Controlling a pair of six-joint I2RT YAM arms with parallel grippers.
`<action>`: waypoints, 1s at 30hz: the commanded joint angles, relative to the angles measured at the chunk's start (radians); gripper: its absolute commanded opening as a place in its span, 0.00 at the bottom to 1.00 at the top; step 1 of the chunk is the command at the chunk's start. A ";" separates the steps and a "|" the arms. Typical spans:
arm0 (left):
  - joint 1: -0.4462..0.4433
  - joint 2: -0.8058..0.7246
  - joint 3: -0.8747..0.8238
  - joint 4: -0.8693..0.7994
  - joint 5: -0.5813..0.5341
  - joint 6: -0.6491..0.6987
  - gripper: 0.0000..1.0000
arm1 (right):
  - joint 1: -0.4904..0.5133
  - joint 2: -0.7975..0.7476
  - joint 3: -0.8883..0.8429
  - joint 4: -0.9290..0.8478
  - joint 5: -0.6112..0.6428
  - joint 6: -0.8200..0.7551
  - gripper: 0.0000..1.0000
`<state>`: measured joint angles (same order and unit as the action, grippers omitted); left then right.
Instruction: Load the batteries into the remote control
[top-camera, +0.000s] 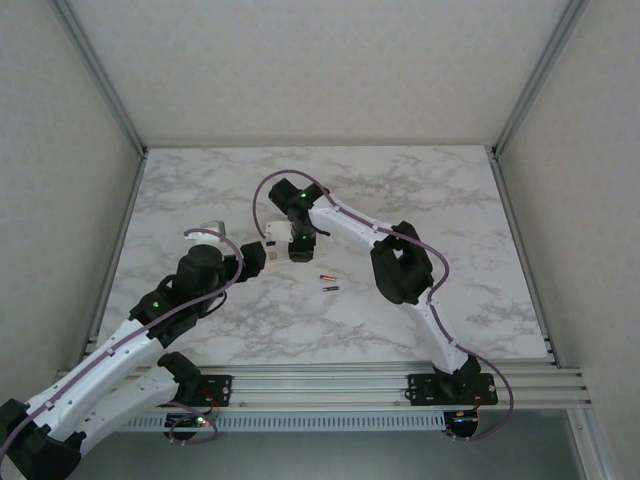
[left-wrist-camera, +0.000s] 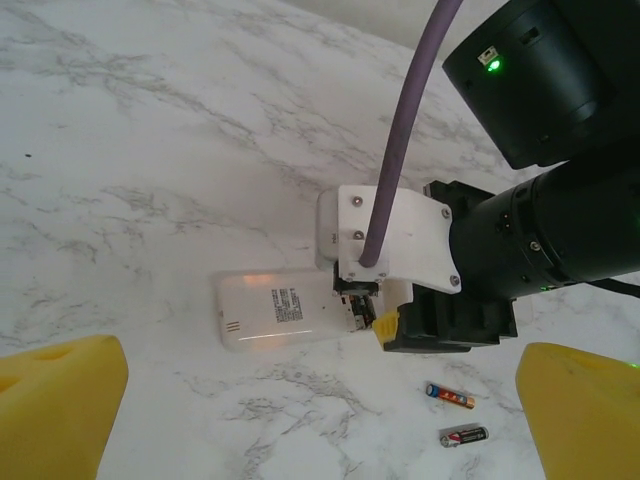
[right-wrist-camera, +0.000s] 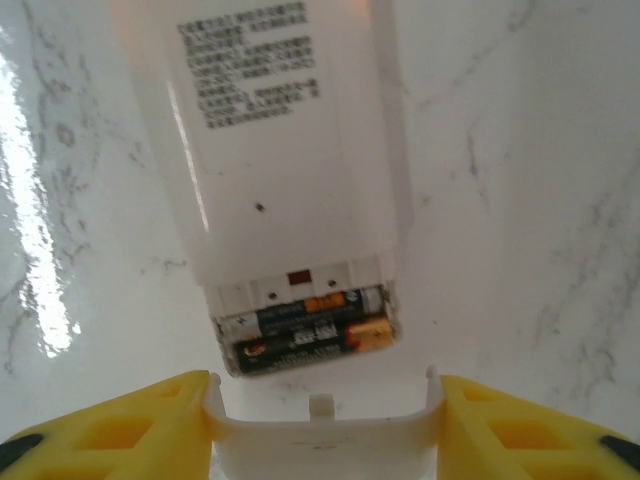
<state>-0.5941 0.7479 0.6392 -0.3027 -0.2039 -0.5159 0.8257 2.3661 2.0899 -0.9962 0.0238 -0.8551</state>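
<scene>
Right wrist: remote (right-wrist-camera: 290, 150) just beyond end effector (right-wrist-camera: 320, 425)

Top camera looking down on table (top-camera: 200, 190), left wrist oblique, right wrist close-up, all sharing remote (left-wrist-camera: 275, 312)

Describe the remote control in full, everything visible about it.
The remote control is a slim white plastic body lying flat, back side up, on the marble table. Its back carries a block of small printed text. At the end facing the right tool the battery bay is uncovered, with two batteries seated side by side, dark with orange parts. The tool holds a white battery cover just off that open end; whether the cover touches the remote cannot be told.
</scene>
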 joint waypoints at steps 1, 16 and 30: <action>0.002 -0.011 -0.013 -0.023 -0.031 -0.004 1.00 | 0.013 0.036 0.039 -0.058 -0.048 -0.036 0.54; 0.014 0.004 -0.034 0.000 -0.032 -0.072 1.00 | -0.003 -0.129 -0.086 0.158 -0.134 0.162 0.70; 0.249 0.435 0.111 -0.021 0.274 -0.004 0.96 | -0.164 -0.611 -0.868 0.772 -0.202 1.507 0.64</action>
<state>-0.3515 1.1007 0.6872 -0.3122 -0.0048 -0.5480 0.6628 1.7111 1.2514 -0.2764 -0.2020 0.2623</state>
